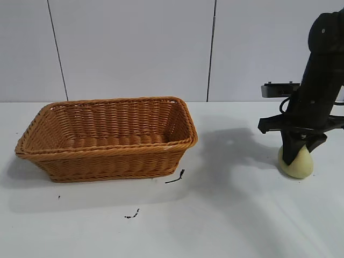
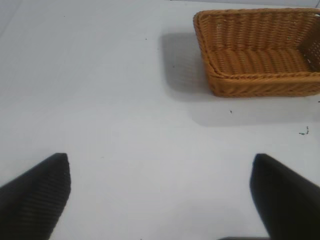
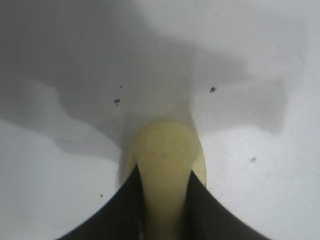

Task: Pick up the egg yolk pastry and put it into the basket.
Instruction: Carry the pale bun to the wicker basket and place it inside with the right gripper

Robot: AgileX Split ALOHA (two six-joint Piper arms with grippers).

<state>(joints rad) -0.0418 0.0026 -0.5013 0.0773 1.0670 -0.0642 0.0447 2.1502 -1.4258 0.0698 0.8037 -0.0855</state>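
Pastry first, from the exterior view: the small pale yellow-cream round egg yolk pastry [image 1: 296, 163] sits at the right of the white counter [image 1: 226, 215], well apart from the large orange-brown rectangular woven wicker basket [image 1: 107, 138], which stands at the left with nothing showing inside it. The black right gripper [image 1: 299, 151] is down on the pastry, its fingers reaching over the top and sides; the pastry looks to be at or barely off the counter, and I cannot tell which. A few dark specks lie on the counter near the basket's front.

In the left wrist view, the left gripper [image 2: 160, 192] hangs over bare counter with its two dark fingers wide apart and nothing between them; the basket lies farther off. This arm appears idle.

In the right wrist view, the two black fingers [image 3: 120, 210] press against opposite sides of the pastry, so the gripper is clamped on it across its width. The pastry's narrower part rises between them, its wide rounded part below.

By my judgement the pastry is light and somewhat soft or crumbly, with a smooth, rounded skin that could slip or roll out of a narrow pinch. Holding it across its narrower part, as here, seems the sound place; a gentle squeeze should be enough, since a hard one might dent or crack it. The carry to the basket is long, so a centred hold matters.
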